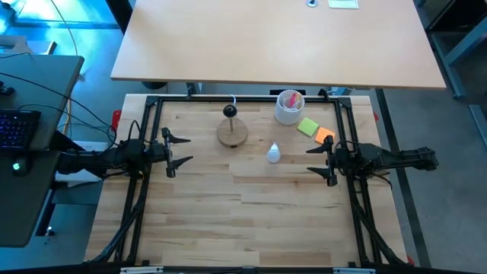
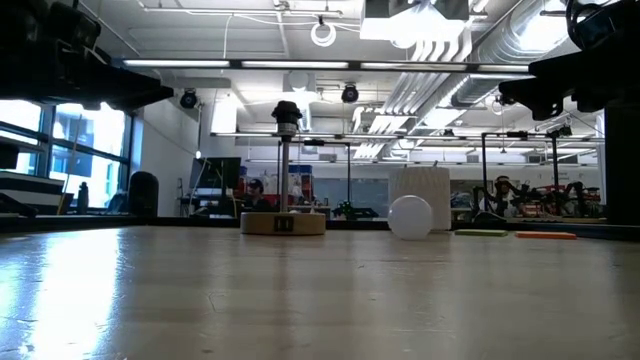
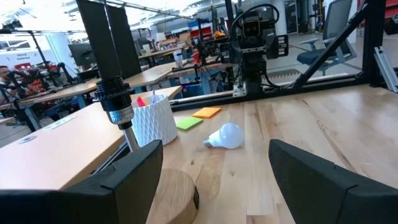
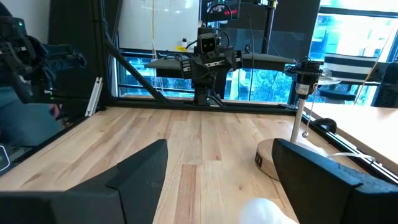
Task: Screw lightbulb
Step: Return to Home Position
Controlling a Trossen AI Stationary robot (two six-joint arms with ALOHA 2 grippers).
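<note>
The small white lightbulb (image 1: pixel 273 154) lies on its side on the wooden table, between the two arms; it also shows in the left wrist view (image 3: pixel 225 136) and low view (image 2: pixel 410 217). A round wooden disc stand (image 1: pixel 232 133) with a black socket (image 1: pixel 230 112) on a thin post stands behind it, toward the far edge. My left gripper (image 1: pixel 178 151) waits open at the table's left side, above the table. My right gripper (image 1: pixel 319 160) waits open at the right side, level, near the bulb but apart from it.
A white perforated cup (image 1: pixel 289 106) with pink contents stands at the far right. A green note (image 1: pixel 307 126) and an orange note (image 1: pixel 325 136) lie beside it. A black frame (image 1: pixel 152 103) borders the table. The near half of the table has free room.
</note>
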